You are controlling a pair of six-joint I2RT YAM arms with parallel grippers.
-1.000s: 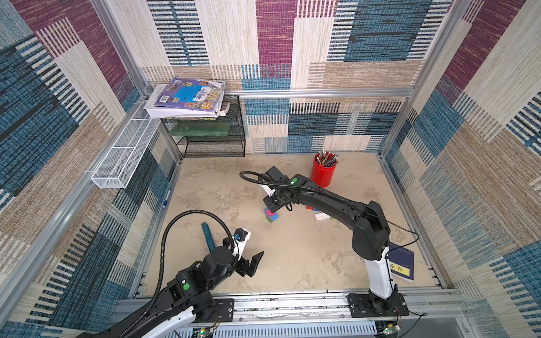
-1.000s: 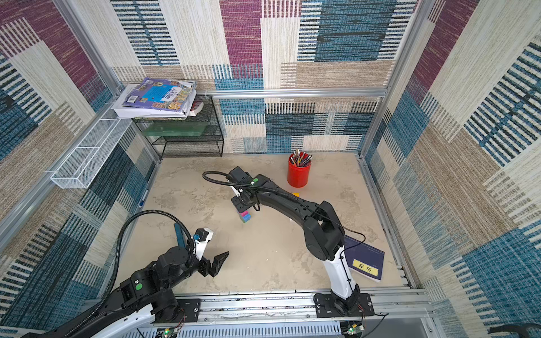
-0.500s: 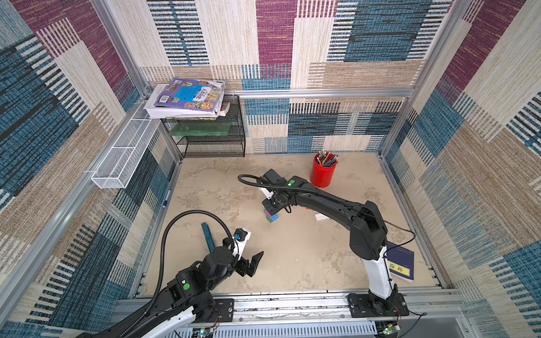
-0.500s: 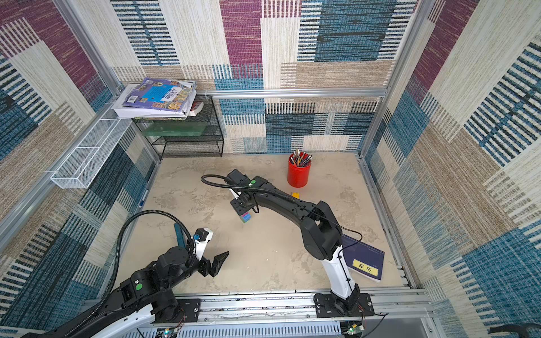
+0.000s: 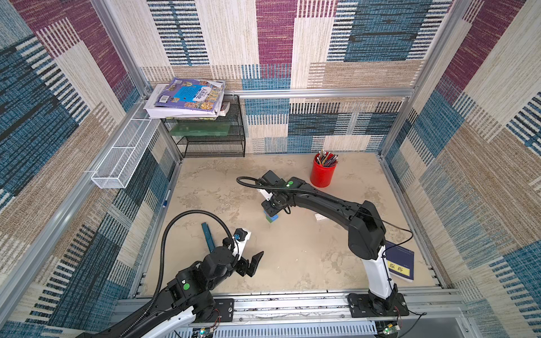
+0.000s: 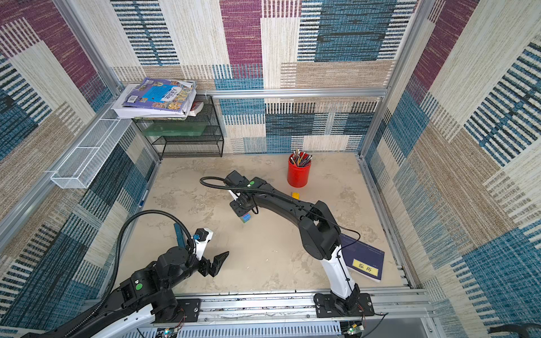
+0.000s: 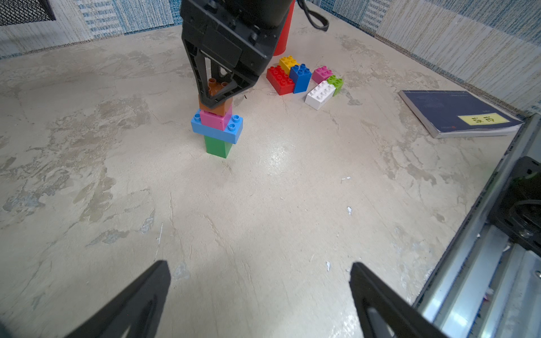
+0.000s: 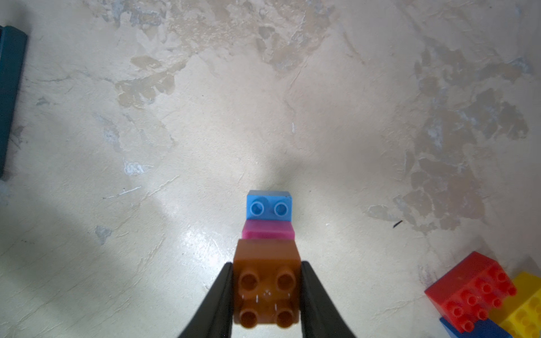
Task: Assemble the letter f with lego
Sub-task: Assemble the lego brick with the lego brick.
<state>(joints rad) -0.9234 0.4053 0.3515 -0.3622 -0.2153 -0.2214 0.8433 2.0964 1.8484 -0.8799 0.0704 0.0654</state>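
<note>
In both top views a mottled beige counter (image 5: 292, 263) lies boxed in by patchwork carpet panels (image 5: 275, 44). The right hand (image 5: 270, 208) points down over the stack (image 5: 272, 219) at mid-counter, well apart from every edge, with bare counter all round. The left hand (image 5: 252, 263) hovers near the front edge. A cup (image 5: 323, 175) stands toward the back edge, a notebook (image 5: 401, 260) lies in the front right corner, and a bar (image 5: 208, 237) lies near the left edge.

In the left wrist view its own fingers (image 7: 140, 301) stand wide apart. The stack is upright: a green brick (image 7: 217, 146) on the counter, a long blue brick (image 7: 218, 131) crosswise overhanging both sides, a pink brick (image 7: 215, 119), then an orange brick (image 7: 216, 107). Loose bricks (image 7: 304, 82) cluster near the cup.

In the right wrist view the right hand's fingers (image 8: 219, 301) clamp the orange brick's sides, studs up. A red brick (image 8: 468, 289) lies aside.
</note>
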